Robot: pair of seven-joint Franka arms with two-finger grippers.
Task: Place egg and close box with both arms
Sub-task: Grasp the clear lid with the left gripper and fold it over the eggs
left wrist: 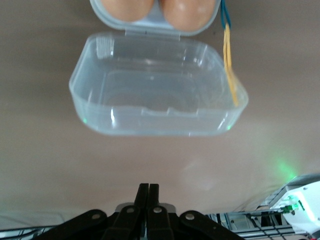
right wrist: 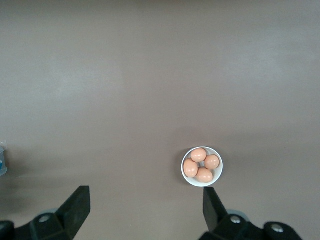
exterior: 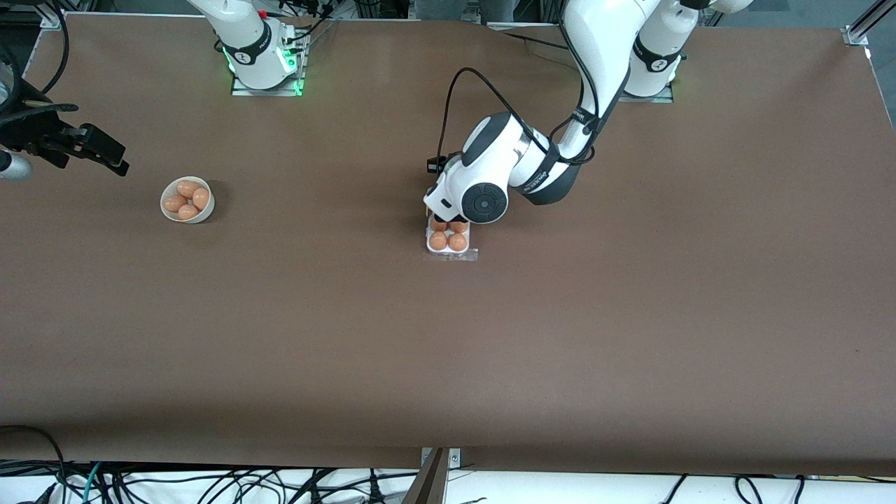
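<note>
The box [exterior: 448, 238] sits mid-table with its white tray holding several brown eggs [exterior: 448, 241]. Its clear lid [exterior: 451, 255] lies open on the side farther from the front camera. In the left wrist view the lid [left wrist: 157, 90] hangs off the tray [left wrist: 155, 22] by its hinge. My left gripper [left wrist: 148, 192] is shut and empty above the box; the left arm's hand [exterior: 483, 203] hides it in the front view. My right gripper [exterior: 112, 155] is open and empty in the air toward the right arm's end, and it also shows in the right wrist view [right wrist: 146, 205].
A round white bowl [exterior: 207, 208] with several brown eggs stands toward the right arm's end; it also shows in the right wrist view [right wrist: 219, 172]. A thin yellow and blue cord [left wrist: 230, 65] hangs beside the tray. Brown table all round.
</note>
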